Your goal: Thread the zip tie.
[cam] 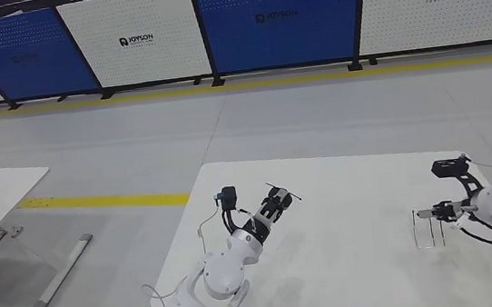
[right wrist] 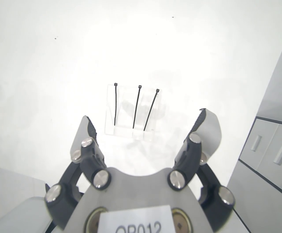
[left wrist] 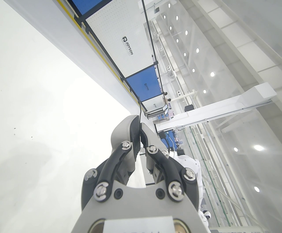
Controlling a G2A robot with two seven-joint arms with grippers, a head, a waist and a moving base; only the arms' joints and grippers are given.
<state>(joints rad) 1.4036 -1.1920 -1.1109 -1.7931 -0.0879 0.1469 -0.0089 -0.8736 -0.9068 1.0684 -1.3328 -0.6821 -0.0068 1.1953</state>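
Over tabletop [cam: 346, 233] middle, left tool [left wrist: 139, 130] pinches tie [left wrist: 140, 108]; right tool [right wrist: 145, 115] wide, by spare ties [right wrist: 137, 106]. Risk: thin tie twists in pinch, threading misses.

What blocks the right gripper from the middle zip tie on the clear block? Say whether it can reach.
Probably yes. The right gripper is open and faces the clear block, with nothing between it and the middle zip tie; the neighbouring ties sit close.

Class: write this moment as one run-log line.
left tool: shut on zip tie | right tool: open, by clear holder of three ties
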